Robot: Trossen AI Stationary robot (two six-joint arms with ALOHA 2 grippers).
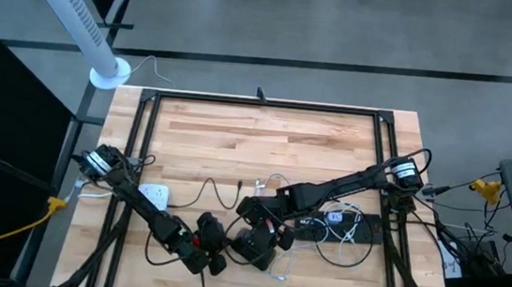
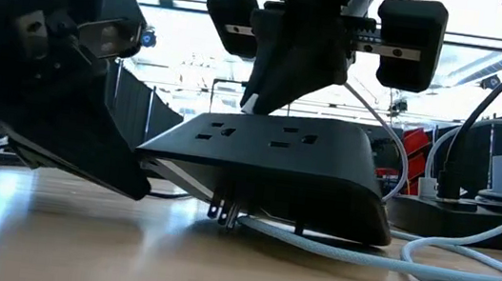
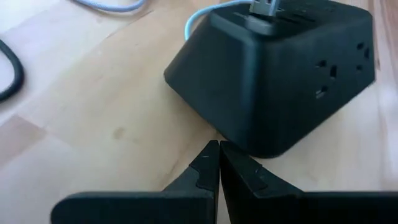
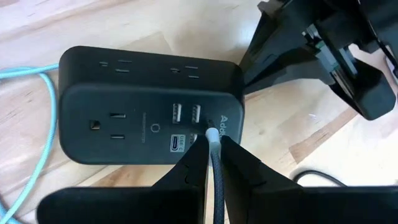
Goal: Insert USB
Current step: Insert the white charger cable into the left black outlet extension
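Note:
A black power block (image 4: 149, 106) lies tilted on the wooden table, resting on its prongs (image 2: 223, 212) and one lower edge. Its upward face has several USB ports (image 4: 186, 114). My right gripper (image 4: 211, 155) stands over that face, shut on a USB plug (image 4: 211, 133) with a dark braided cord (image 4: 215, 186). The plug's tip meets the face just beside the ports; whether it sits in a port I cannot tell. My left gripper (image 3: 219, 149) is shut, low on the table at the block's side (image 3: 273, 81). My left gripper touches the block with its shut fingertips (image 3: 211, 155) at the lower edge of a side wall (image 3: 239, 144). It comes slanting down from the table's left. My right gripper pinches the USB plug (image 4: 211, 138) between its two fingers, slanting down from above, with the cord running back between them. The plug stands upright with its tip on the block's face.
A light-blue cable (image 2: 390, 258) runs from under the block across the table. A black power strip (image 1: 351, 230) with plugged cords lies to the right. A white charger (image 1: 152, 193) and a thin black cord (image 1: 214, 191) lie to the left.

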